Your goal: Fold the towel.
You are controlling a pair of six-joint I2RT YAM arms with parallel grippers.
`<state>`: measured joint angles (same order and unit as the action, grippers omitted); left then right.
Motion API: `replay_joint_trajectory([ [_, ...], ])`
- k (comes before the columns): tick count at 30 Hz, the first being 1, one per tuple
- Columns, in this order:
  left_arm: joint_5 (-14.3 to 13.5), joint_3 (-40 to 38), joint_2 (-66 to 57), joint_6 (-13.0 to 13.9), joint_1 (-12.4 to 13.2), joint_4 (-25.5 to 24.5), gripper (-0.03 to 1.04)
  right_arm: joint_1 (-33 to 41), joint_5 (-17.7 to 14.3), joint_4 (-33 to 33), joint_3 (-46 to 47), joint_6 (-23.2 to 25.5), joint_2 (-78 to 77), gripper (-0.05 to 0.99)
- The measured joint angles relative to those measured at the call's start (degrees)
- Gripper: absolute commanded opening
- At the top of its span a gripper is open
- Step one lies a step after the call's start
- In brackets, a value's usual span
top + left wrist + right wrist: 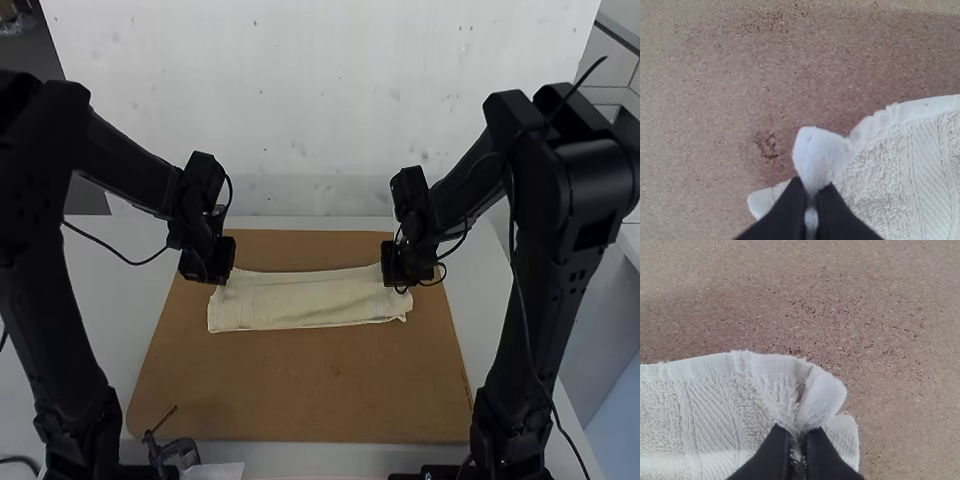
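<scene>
"Towel (pixel 305 303) is laid where?"

"Mid-frame in the high view, as a long strip on the brown board (pixel 300 390)."

"Why is it pinched at both far corners?"

"Probably so that edge can be raised evenly; cloth is clamped by the left gripper (pixel 811 192) and right gripper (pixel 798 435)."

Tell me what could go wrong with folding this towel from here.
The left claw pinches a small bunched bit of the towel, which might slip free. A loose flap sticks out beside the right claw and could end up crooked in the fold.
</scene>
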<state>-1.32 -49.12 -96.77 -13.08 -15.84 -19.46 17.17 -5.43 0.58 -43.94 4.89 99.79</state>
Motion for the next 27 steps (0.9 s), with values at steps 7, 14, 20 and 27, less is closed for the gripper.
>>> replay_joint_trajectory([
  [7,-1.01,-3.06,-4.04,0.55,2.49,-0.37,0.95,-0.42,0.09,-1.27,-0.85,0.72,1.51,0.88],
  [14,-2.03,-6.99,-3.41,0.61,8.17,-1.75,1.01,-2.93,3.15,-8.20,-1.18,2.97,-2.23,0.88],
  [20,-2.14,-6.99,6.05,0.61,8.70,-2.16,1.01,-4.17,5.55,-15.82,-2.93,5.01,-4.70,0.88],
  [27,-2.14,-5.81,12.09,0.59,8.70,-2.05,1.01,-4.17,7.17,-19.30,-8.11,7.50,5.46,0.83],
])
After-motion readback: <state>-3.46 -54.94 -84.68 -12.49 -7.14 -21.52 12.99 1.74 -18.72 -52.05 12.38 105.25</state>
